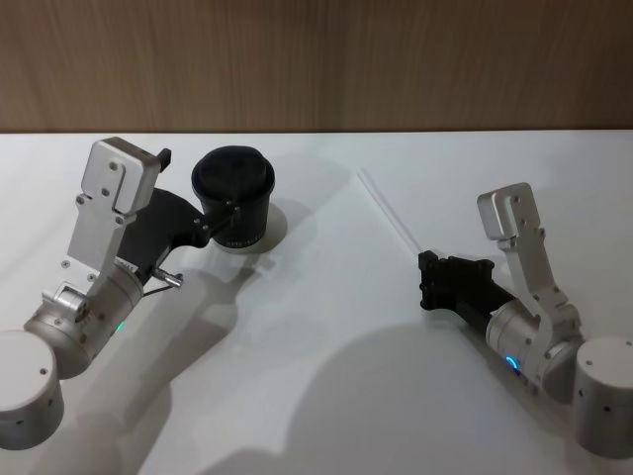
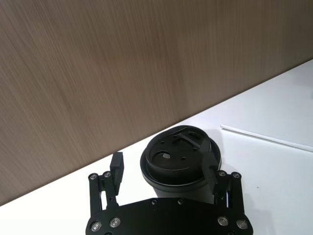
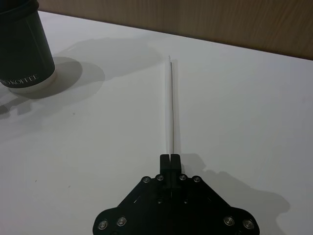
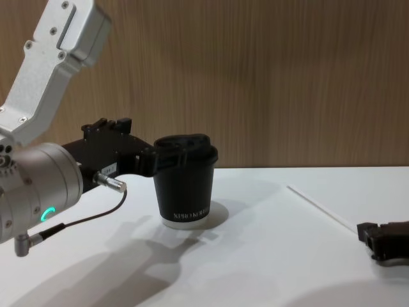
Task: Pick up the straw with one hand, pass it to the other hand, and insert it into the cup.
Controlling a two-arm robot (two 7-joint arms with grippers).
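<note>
Right gripper (image 3: 170,157) pinching the near end of the straw (image 3: 171,107), flat on the bench (image 1: 326,376) right of centre; left gripper (image 2: 164,159) spread about the cup (image 4: 185,188), by the far edge, left of centre. Best lifted level, pinch firm, free end left clear.

Your left gripper (image 2: 164,164) is matte black, and its flat palm plate (image 2: 166,218) is studded with silvery screws. Behind it you have a silver-white cylindrical wrist (image 4: 38,185) with a glowing green ring (image 4: 46,213) and a thin black cable (image 4: 83,220). Your right gripper (image 3: 170,159) is equally black, with a blue light (image 1: 511,362) on its silver wrist.
</note>
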